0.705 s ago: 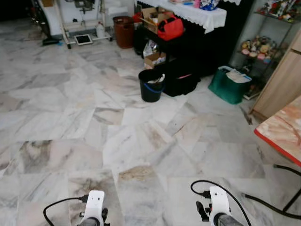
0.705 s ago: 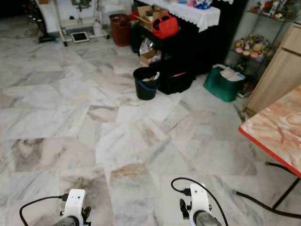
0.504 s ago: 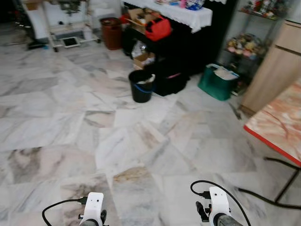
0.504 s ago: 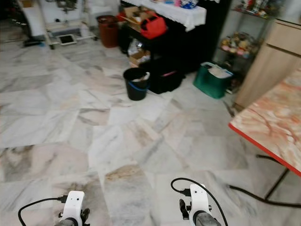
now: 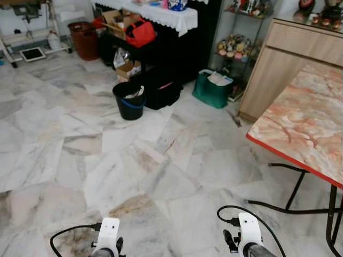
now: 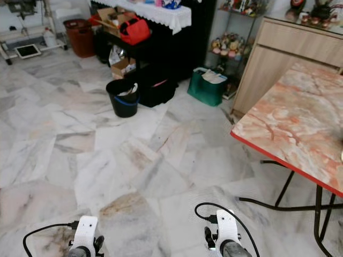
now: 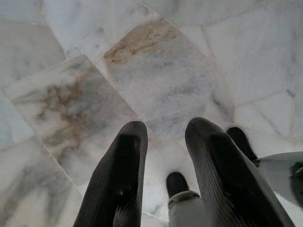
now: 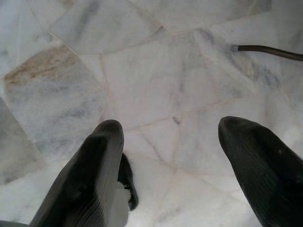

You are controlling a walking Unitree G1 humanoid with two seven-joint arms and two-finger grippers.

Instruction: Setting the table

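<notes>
both arms hang low at the near edge of the scene above a pale marble floor (image 5: 107, 160). the left hand (image 7: 163, 142) holds nothing, its fingers (image 7: 125, 175) a narrow gap apart. the right hand (image 8: 170, 142) is also empty, with its fingers (image 8: 90, 175) spread wide. the desk (image 5: 305, 123), with an orange marbled top, a red edge and thin black legs, stands at the right. a wooden cabinet (image 5: 284, 59) sits behind it at the far right. on the floor further off are a black bucket (image 5: 129, 100) and, to its right, a green bag (image 5: 211, 88). a red bag (image 5: 140, 33) rests on a dark shelf at the far side, beneath a white lace cloth (image 5: 161, 16).
</notes>
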